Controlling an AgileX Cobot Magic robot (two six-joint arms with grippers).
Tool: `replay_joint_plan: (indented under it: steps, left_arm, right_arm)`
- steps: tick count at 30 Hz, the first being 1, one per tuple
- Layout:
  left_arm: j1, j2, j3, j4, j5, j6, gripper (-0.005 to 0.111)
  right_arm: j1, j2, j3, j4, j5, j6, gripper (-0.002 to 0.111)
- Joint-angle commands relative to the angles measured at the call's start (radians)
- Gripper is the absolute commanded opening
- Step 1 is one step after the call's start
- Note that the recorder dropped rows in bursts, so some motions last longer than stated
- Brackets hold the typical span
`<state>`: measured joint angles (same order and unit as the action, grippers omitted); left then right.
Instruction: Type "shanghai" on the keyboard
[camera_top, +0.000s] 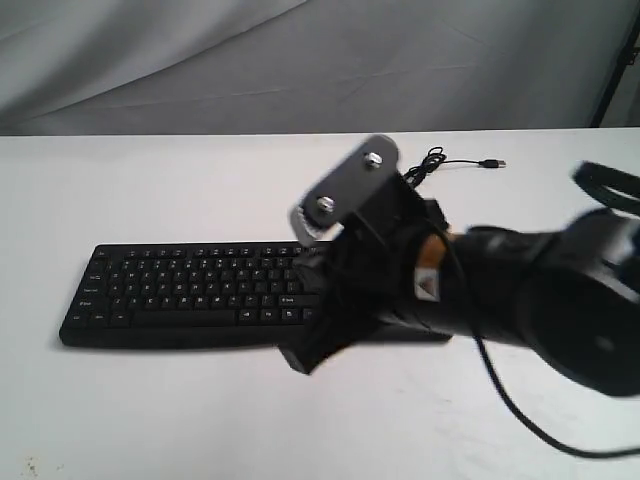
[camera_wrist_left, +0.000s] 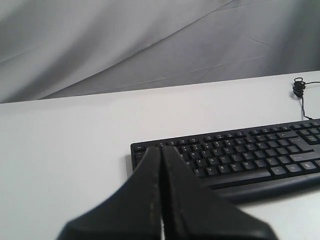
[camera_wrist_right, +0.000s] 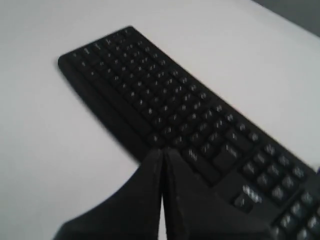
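At front edge of keyboard, right jaws closed tight; left jaws closed too, nr its left end.

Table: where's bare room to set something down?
Free: the table left of the keyboard, the strip between keyboard and backdrop on that side, and the strip along its spacebar side, left half. Crowded: the right arm hangs over the keyboard's right end, and the cable lies behind it.
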<state>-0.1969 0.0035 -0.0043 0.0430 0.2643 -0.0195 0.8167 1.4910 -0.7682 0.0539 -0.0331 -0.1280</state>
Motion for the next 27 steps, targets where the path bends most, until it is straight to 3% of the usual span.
replay_joint_plan:
  steps: [1,18,27]
  left_arm:
    - [-0.005,-0.003,0.004,0.001,-0.005,-0.003,0.0]
    - [-0.005,-0.003,0.004,0.001,-0.005,-0.003,0.0]
    - [-0.005,-0.003,0.004,0.001,-0.005,-0.003,0.0]
  right_arm:
    - [-0.001,-0.113,0.176,0.085,0.01,0.016,0.0]
    - [0.001,-0.155,0.224,0.088,0.021,0.016,0.0]
    - [-0.001,-0.459,0.224,0.088,0.096,0.016,0.0]
